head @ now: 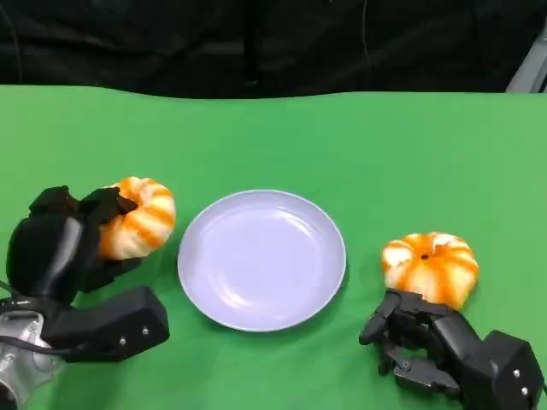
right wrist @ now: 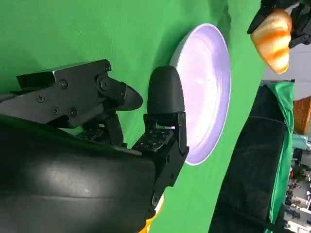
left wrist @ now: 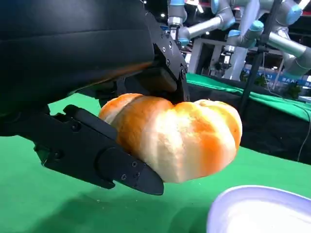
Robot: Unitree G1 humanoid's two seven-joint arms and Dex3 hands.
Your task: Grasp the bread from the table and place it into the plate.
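My left hand (head: 64, 243) grips an orange-and-white pumpkin-shaped bread (head: 137, 216), lifted just left of the pale lilac plate (head: 256, 307). In the left wrist view the bread (left wrist: 180, 138) sits between black fingers (left wrist: 97, 155), above the green cloth with the plate's rim (left wrist: 243, 208) close by. A second bread (head: 430, 266) lies on the table to the right of the plate. My right hand (head: 419, 346) rests just in front of it, holding nothing, fingers closed. The right wrist view shows the plate (right wrist: 206, 87) and the held bread (right wrist: 273, 39) beyond it.
A green cloth (head: 342, 145) covers the table, ending at a dark backdrop (head: 256, 43) at the far side. Other robot arms (left wrist: 233, 24) stand in the background of the left wrist view.
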